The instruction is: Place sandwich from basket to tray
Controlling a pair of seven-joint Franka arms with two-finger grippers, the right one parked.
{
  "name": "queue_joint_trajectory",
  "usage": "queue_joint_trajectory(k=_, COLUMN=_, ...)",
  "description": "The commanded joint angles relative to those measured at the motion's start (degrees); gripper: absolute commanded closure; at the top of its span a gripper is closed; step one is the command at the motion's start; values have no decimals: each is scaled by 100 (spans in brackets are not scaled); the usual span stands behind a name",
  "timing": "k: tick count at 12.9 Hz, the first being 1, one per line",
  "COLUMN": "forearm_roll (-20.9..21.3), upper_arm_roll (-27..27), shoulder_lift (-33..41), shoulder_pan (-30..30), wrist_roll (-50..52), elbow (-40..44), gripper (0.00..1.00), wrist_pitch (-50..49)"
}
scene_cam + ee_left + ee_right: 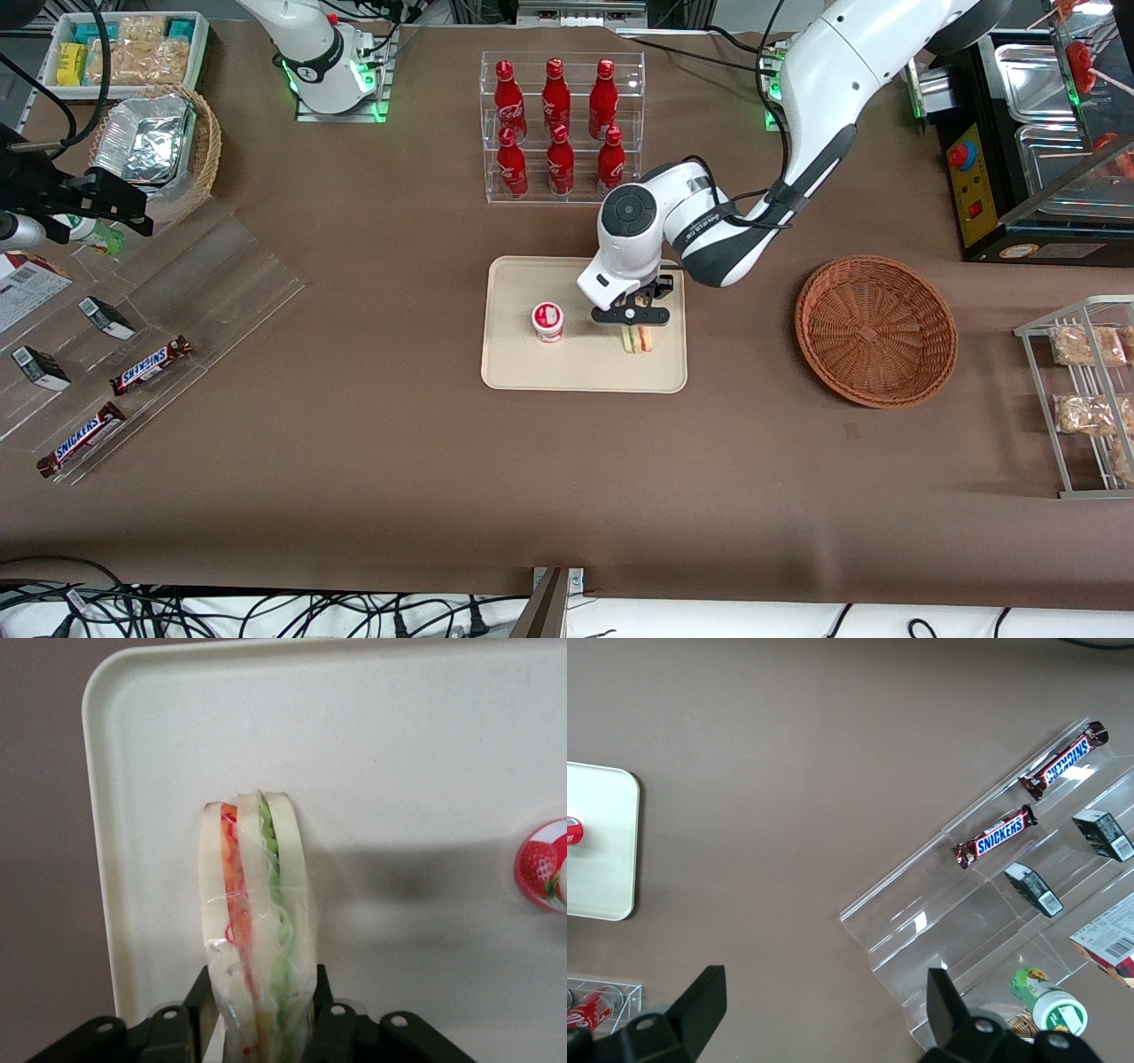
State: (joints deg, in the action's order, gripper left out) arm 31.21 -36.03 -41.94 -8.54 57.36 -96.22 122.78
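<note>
The sandwich (638, 339), a wrapped wedge of white bread with red, orange and green layers, stands on edge over the cream tray (567, 372), near the tray's end toward the working arm. My gripper (638, 330) has brought it to the tray and is opening to let it go. In the left wrist view the sandwich (257, 904) sits between the two black fingers (202, 997) of the gripper (259, 992), which are opening to release its sides. I cannot tell if its lower edge touches the tray. The reddish-brown basket (875, 330) stands empty toward the working arm's end.
A small strawberry yoghurt cup (547, 321) stands on the tray beside the sandwich. A clear rack of red cola bottles (556, 124) is farther from the camera than the tray. A wire rack of snack packs (1085, 390) lies past the basket; Snickers bars (151, 365) lie toward the parked arm's end.
</note>
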Motion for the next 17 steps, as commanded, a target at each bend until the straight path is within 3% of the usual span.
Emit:
queue_joint_trajectory(k=1, forearm_roll=43, upper_arm_roll=-1, shoulder_lift=386, shoulder_pan=124, wrist_roll=101, elbow=103, gripper=0, wrist_pitch=-227)
queue_joint_trajectory(k=11, forearm_roll=-808, upper_arm_roll=-168, shoulder_lift=1556, shoulder_pan=1442, wrist_roll=-4, elbow=938, gripper=0, wrist_pitch=-1520)
queue_joint_trajectory(k=15, forearm_roll=-1686, upper_arm_roll=-141, shoulder_lift=1855, shoulder_pan=2127, wrist_roll=-1521, elbow=1324, gripper=0, wrist_pitch=-2204)
queue_joint_trajectory(k=17, forearm_roll=-2240, upper_arm_roll=408, shoulder_lift=2267, shoulder_pan=2112, wrist_roll=-2453, elbow=1308, gripper=0, wrist_pitch=-2512)
